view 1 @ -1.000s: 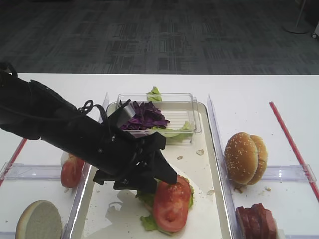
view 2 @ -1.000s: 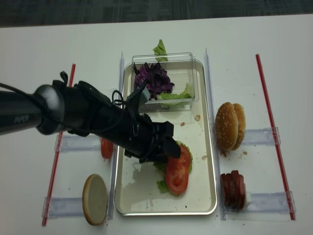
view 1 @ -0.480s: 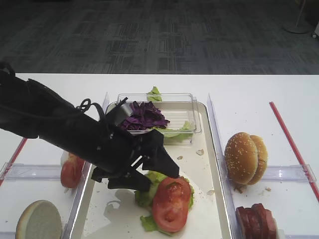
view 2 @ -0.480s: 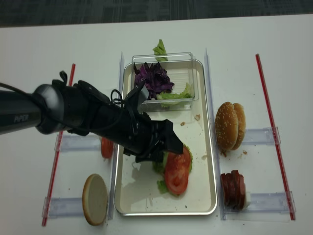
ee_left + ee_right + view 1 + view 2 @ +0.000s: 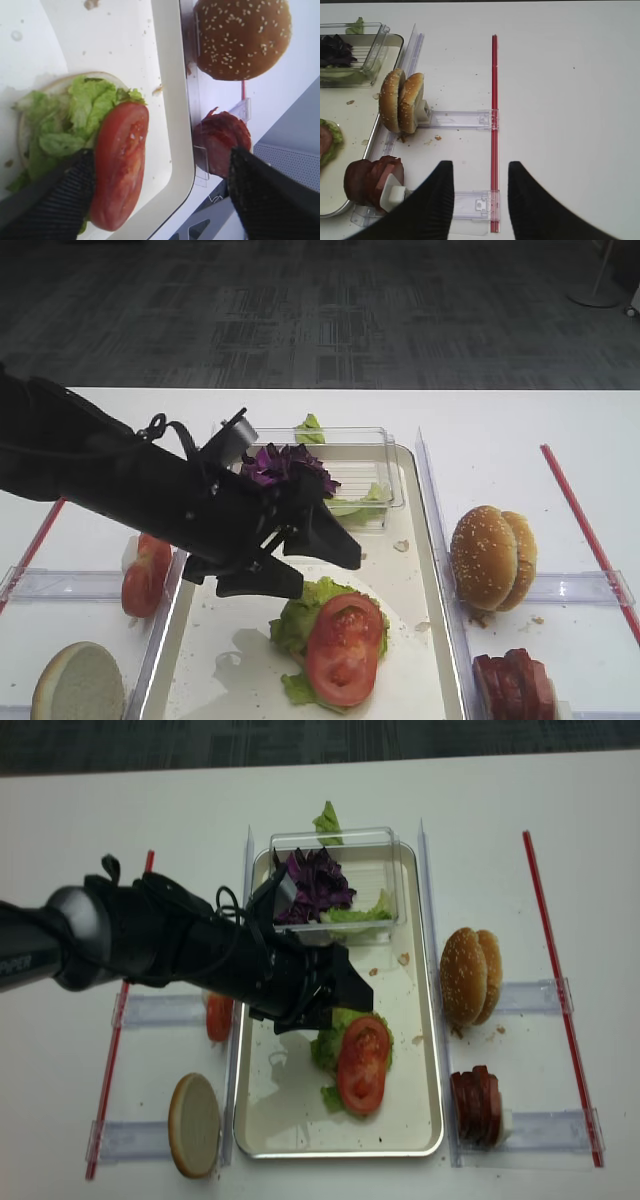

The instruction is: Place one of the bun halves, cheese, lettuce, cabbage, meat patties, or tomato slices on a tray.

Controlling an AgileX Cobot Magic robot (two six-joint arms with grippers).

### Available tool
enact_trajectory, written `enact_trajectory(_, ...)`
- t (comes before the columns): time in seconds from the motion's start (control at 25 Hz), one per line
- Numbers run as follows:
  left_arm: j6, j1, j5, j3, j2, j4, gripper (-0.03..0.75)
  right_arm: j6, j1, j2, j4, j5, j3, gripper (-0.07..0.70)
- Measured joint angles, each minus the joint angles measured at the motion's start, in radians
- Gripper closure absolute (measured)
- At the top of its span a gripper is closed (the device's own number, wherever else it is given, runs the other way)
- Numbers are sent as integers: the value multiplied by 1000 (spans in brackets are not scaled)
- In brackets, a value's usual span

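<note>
A tomato slice [image 5: 343,645] [image 5: 363,1063] [image 5: 120,160] lies on lettuce [image 5: 298,612] [image 5: 80,115] in the tray [image 5: 437,1060] [image 5: 170,100]. My left gripper [image 5: 325,575] [image 5: 345,1012] [image 5: 162,195] hovers open just above and left of the slice, holding nothing. My right gripper [image 5: 481,167] stands open over bare table, right of the meat patties [image 5: 370,180] [image 5: 515,685]. Sesame bun halves [image 5: 492,555] [image 5: 401,101] stand on edge right of the tray. A pale bun half [image 5: 78,682] and more tomato slices [image 5: 145,575] sit on the left. Cabbage [image 5: 290,468] fills part of a box. No cheese shows.
A clear plastic box [image 5: 365,475] with cabbage and lettuce rests on the tray's far end. Clear plastic rails [image 5: 580,588] and red strips [image 5: 494,100] lie on the white table on both sides. Crumbs dot the tray floor [image 5: 280,1110].
My left gripper has opened, left the tomato slice on the lettuce, and risen away toward the upper left. The lettuce under the slice now shows.
</note>
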Motion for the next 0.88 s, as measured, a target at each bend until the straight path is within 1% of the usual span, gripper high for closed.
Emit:
enact_trajectory(0.52,-31,0,6,0,-103,-18,205,0,0,0,0,0,0,330)
enact_trajectory(0.88,-81,0,43,-54,-123,-18,204,0,0,0,0,0,0,330)
